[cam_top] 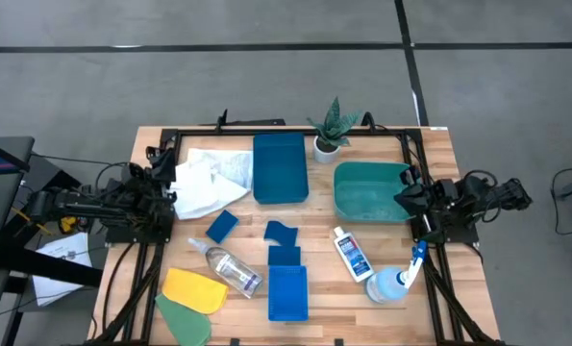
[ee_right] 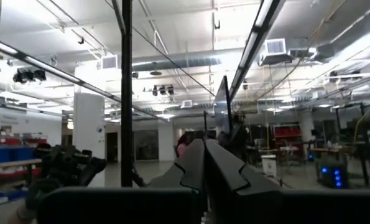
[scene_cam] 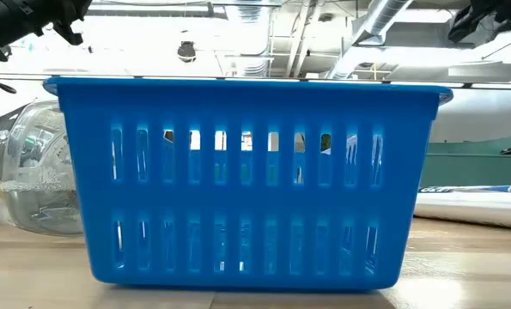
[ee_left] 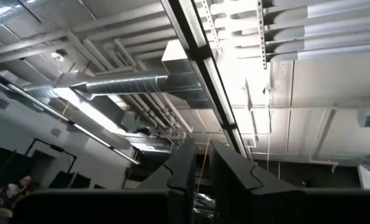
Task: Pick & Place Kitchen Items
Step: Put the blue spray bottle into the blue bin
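Note:
My left gripper (cam_top: 167,188) is at the table's left edge, beside a crumpled white cloth (cam_top: 206,181); its fingers are almost together and hold nothing (ee_left: 203,171). My right gripper (cam_top: 405,198) is at the right edge, over the teal tub's rim, shut and empty (ee_right: 203,163). On the table lie three blue sponges (cam_top: 222,226) (cam_top: 281,232), a clear bottle on its side (cam_top: 231,268), a yellow cloth (cam_top: 194,289), a green cloth (cam_top: 186,318), a white blue-labelled bottle (cam_top: 351,255) and a spray bottle with a blue trigger (cam_top: 398,282).
A blue tray (cam_top: 279,168) stands at the far middle, with a potted plant (cam_top: 330,130) beside it. A teal tub (cam_top: 367,194) stands at the right. A slotted blue basket (cam_top: 287,293) at the near edge fills the low view (scene_cam: 238,180).

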You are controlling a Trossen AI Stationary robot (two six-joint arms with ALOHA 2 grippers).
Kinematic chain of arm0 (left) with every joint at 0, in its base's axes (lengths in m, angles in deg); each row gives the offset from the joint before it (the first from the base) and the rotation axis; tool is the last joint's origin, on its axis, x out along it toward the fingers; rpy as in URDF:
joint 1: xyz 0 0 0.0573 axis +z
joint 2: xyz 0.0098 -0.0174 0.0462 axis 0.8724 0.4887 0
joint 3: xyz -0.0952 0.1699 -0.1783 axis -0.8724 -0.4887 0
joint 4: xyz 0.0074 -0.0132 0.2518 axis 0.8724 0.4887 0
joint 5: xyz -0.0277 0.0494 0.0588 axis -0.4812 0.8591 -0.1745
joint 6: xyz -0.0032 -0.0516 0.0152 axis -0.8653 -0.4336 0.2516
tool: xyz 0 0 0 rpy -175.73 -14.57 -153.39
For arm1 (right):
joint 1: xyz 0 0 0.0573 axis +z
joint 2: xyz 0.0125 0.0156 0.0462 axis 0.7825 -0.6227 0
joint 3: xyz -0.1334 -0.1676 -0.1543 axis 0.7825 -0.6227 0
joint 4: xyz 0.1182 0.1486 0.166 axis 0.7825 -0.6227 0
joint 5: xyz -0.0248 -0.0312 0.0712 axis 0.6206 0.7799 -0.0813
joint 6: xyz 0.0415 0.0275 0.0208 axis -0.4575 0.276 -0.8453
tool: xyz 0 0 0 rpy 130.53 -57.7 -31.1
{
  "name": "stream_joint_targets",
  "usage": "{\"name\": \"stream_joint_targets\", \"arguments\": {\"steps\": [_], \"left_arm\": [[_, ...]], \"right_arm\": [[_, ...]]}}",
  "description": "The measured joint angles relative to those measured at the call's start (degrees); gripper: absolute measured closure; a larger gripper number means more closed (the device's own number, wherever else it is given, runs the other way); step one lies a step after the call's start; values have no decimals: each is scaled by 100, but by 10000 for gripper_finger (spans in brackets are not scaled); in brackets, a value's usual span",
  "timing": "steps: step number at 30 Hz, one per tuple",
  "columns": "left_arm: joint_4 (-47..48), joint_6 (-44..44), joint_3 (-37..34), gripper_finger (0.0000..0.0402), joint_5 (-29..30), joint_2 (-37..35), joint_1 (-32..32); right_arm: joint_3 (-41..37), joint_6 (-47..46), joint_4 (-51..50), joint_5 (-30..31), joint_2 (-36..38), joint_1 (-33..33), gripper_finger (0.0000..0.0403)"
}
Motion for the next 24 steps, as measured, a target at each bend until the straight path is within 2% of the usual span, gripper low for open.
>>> {"name": "stream_joint_targets", "arguments": {"steps": [4,9,15,21,24], "left_arm": [[18,-105,0,358,-309,0,0],[148,-509,0,358,-1176,28,-2],[245,-1180,0,353,-2336,179,-85],[5,-1556,0,315,-3772,417,-579],[-110,-1436,0,287,-4193,477,-1018]], "right_arm": [[210,40,-539,85,-2,0,396],[242,-88,-990,530,-4,-11,396],[242,-398,-1152,546,-4,-4,396],[242,-660,-1344,541,-4,142,393],[242,-714,-1340,543,-4,287,382]]}}
